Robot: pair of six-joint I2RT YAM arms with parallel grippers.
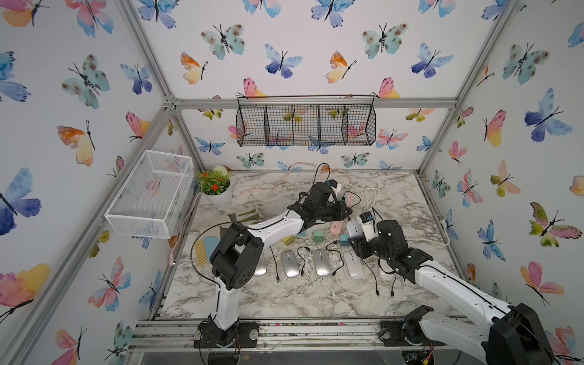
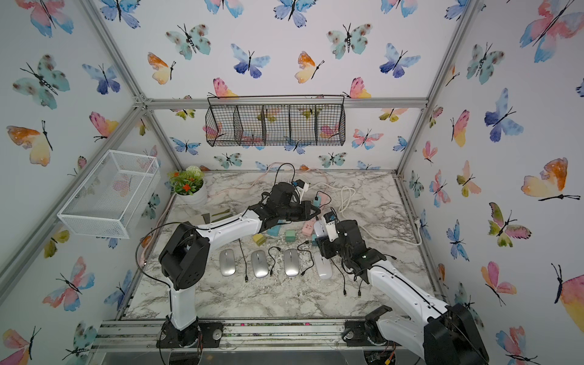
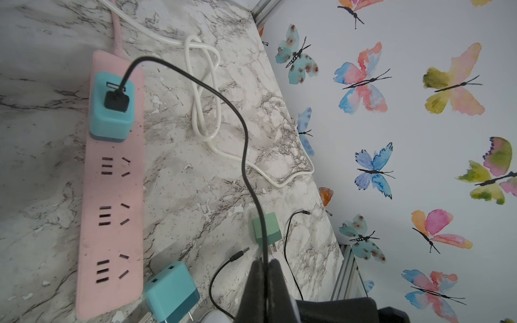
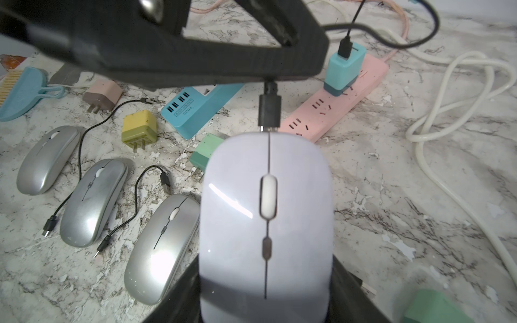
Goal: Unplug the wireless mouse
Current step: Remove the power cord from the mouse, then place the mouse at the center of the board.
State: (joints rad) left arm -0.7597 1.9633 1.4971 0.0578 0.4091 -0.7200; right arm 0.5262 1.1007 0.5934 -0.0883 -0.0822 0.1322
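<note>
Here's the white mouse [image 4: 265, 223], held clear of the marble desk [image 4: 391, 195] over its middle, a touch toward the right edge, just by the near end of the pink power strip [image 3: 109, 195]. The right gripper [image 4: 265, 296] has it clamped by the flanks, a black finger on each side of the rear half. What a clean shell: glossy, flat and oval, with a thin dark seam down the centre, a white scroll wheel set in a slot, a small grey button behind that, and a bright streak of light on its left shoulder. At the nose, the black plug [image 4: 270, 110] sits in the port, a sliver of metal showing where it meets the shell. Right above it the left gripper [image 3: 264, 279] is pinched tight on the black cable [image 3: 246, 156], just behind the plug, fingers pressed together with the cord squeezed between them. From there the cable loops up and back to the teal charger [image 3: 112, 109] standing in the strip's far socket. In a top view the mouse [image 1: 353, 228] sits between the two wrists. Three silver mice [image 4: 92, 201] lie in a row toward the desk's front edge, with loose cables between them.
</note>
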